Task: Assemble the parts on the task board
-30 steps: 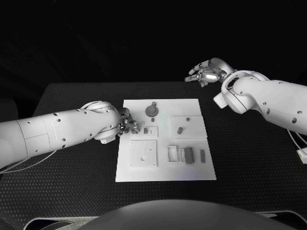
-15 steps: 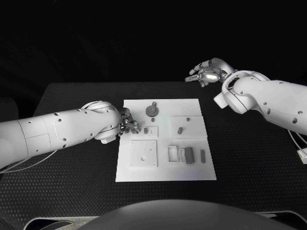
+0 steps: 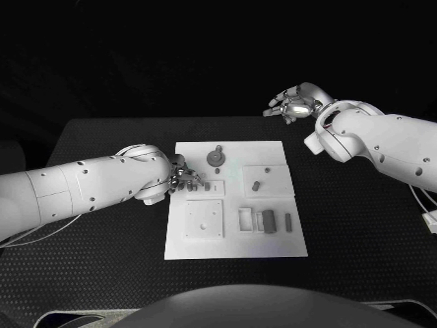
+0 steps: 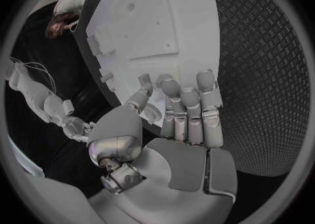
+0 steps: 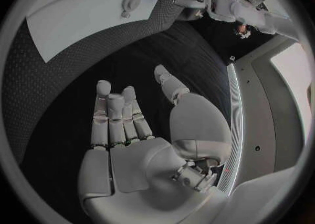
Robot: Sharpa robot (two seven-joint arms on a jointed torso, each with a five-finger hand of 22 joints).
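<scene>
The black bench (image 3: pixel 100 273) filled the lower two thirds of the head view, and the white task board (image 3: pixel 278 246) lay at its centre. The left arm (image 3: pixel 71 188) entered from the left edge at mid-height, and the right arm (image 3: pixel 396 147) came in from the right edge, angled toward the upper middle. The left hand (image 3: pixel 182 176) sat at the board's left edge, about halfway up the frame; its fingers (image 4: pixel 190 108) lay stretched out side by side over the board in the wrist view, slightly apart, holding nothing. The right hand (image 3: pixel 295 102) hovered in the upper right of the frame, beyond the bench's far edge, its fingers (image 5: pixel 118 116) loosely extended and empty. On the board, a raised square plate (image 3: pixel 205 219) lay at lower left. A round grey part with a peg (image 3: pixel 216 157) stood near the top centre. A dark grey block (image 3: pixel 270 221) sat at lower right beside a white frame (image 3: pixel 246 219). A small grey peg (image 3: pixel 255 184) stood right of centre
</scene>
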